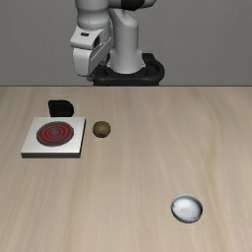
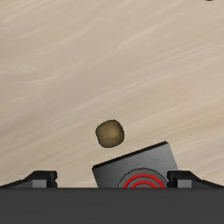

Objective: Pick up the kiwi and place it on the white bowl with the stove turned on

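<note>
Reach step: my gripper (image 2: 112, 178) hangs released and empty. The kiwi (image 1: 102, 128) sits just beside the glowing stove (image 1: 54, 138), on the exterior view's right, with the white bowl (image 1: 186, 208) well apart. Next, I judge, I descend squarely over the kiwi.

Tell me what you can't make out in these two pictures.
1. Stove: in the wrist view, part of its plate and red rings is covered by the mount of the fingers.
2. Black knob behind the stove: in the exterior view, too small to read its setting.
3. White bowl: in the exterior view, too small to judge its depth.
</note>
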{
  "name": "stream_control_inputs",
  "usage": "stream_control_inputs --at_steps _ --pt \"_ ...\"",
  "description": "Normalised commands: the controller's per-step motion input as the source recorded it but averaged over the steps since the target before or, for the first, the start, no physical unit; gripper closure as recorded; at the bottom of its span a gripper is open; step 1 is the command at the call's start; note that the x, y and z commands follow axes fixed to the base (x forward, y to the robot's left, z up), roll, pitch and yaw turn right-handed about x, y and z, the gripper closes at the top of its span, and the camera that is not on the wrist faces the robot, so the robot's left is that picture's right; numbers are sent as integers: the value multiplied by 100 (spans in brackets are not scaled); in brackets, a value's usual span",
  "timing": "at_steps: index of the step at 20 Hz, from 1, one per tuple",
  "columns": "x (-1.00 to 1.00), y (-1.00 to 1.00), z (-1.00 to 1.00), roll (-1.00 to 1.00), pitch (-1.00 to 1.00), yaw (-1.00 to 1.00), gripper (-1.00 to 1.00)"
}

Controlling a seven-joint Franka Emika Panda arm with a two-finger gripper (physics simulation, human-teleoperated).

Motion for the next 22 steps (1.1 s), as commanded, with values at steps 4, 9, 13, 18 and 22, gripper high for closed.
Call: stream_control_inputs --at_steps 4,9,13,18,22 --pt "0 0 0 0 0 51 -100" --pt "0 0 -40 0 0 22 -100" --pt "0 0 -100 0 0 0 -100" --pt "0 0 -100 0 0 0 -100" --pt "0 0 -100 0 0 0 -100"
